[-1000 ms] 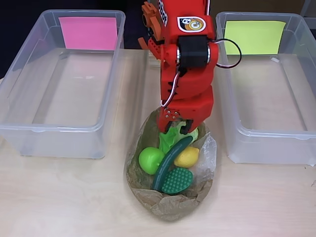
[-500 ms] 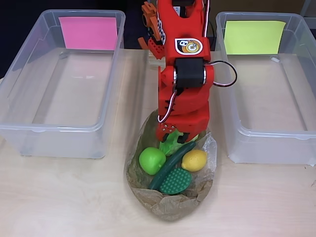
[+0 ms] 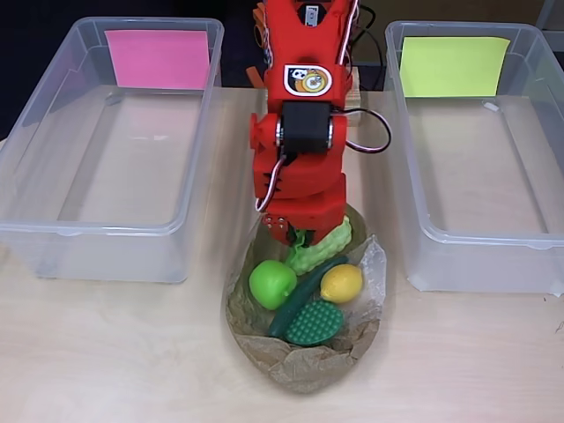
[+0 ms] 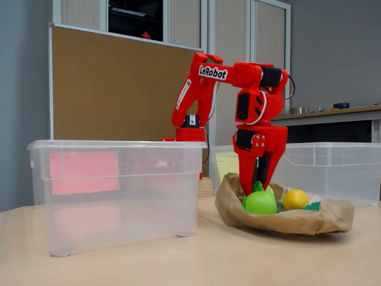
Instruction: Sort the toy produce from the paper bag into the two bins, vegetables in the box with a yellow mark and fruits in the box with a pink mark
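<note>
1. Shifted left in the overhead view against the frames a moment ago: red arm's wrist now over the bag's upper left, gripper (image 3: 304,236) down on the pale green bunch of grapes (image 3: 319,251), which has turned and lies more upright beside the cucumber (image 3: 308,295)
2. Jaws closing around the grapes as far as the overhead view shows; gripper (image 4: 258,179) seen in the fixed view reaching into the bag just behind the green apple (image 4: 261,202)
3. Judged as the grasp, not yet a lift: first item being gripped, nothing sorted yet
4. Left in the paper bag (image 3: 300,366): green apple (image 3: 272,284), lemon (image 3: 341,283), cucumber, dark green textured piece (image 3: 313,322)
5. Both bins empty: yellow-marked box (image 3: 529,264) to the right, pink-marked box (image 3: 53,247) to the left
6. Bare table between bag and either box; tall box walls call for a clear raise before swinging left, and the crumpled bag rim sits close around the jaws
</note>
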